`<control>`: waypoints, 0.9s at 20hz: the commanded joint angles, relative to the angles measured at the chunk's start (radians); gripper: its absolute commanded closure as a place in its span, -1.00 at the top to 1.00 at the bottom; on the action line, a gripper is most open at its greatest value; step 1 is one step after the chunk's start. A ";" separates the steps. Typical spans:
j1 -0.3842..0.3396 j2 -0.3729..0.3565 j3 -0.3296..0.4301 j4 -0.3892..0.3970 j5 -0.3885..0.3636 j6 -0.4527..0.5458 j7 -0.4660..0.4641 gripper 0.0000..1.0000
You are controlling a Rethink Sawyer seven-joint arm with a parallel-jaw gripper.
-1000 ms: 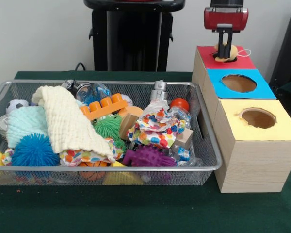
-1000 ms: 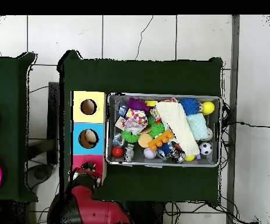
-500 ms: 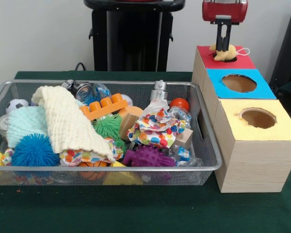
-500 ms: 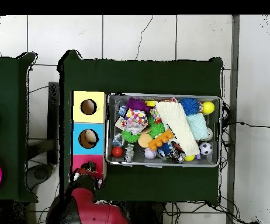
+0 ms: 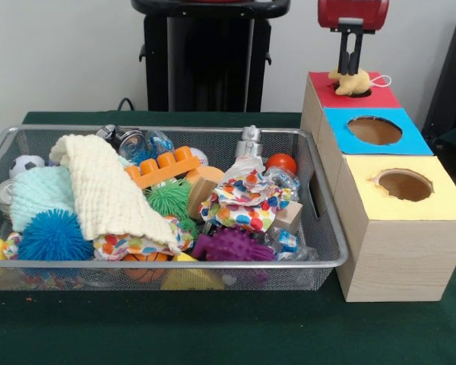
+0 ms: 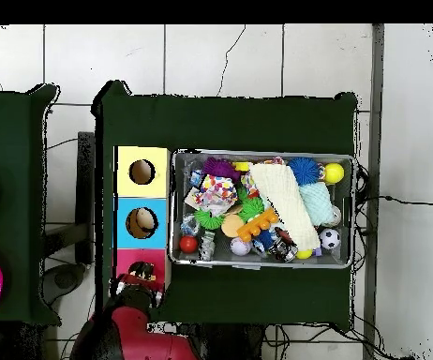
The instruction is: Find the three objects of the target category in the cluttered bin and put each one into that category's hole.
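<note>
A pale yellow-tan soft toy [image 5: 350, 82] sits in the round hole of the red-topped wooden box [image 5: 323, 95], still sticking out above the top. My gripper [image 5: 351, 70] hangs straight above it, fingers a little apart, tips just over the toy and holding nothing. In the overhead view the gripper [image 6: 141, 275] covers most of the red box top [image 6: 124, 261]. The silver wire-mesh bin [image 5: 175, 265] lies left of the boxes, full of clutter; it also shows in the overhead view [image 6: 262, 155]. An orange ball with dark stripes shows in it.
A blue-topped box [image 5: 376, 131] and a yellow-topped box [image 5: 405, 185] stand in line in front of the red one. The bin holds a cream knitted cloth [image 5: 106, 190], a blue spiky ball [image 5: 53, 236], a purple spiky toy [image 5: 232, 245] and an orange block [image 5: 163, 167].
My gripper has risen straight up over the yellow-tan toy. The toy stays resting in the red box's hole.
</note>
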 commanded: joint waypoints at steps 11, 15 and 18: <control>0.080 0.003 -0.087 0.043 0.037 0.110 0.190 -1.00; 0.064 0.041 -0.059 0.054 0.024 0.056 0.208 -1.00; 0.050 0.085 -0.044 0.040 0.017 0.039 0.202 -1.00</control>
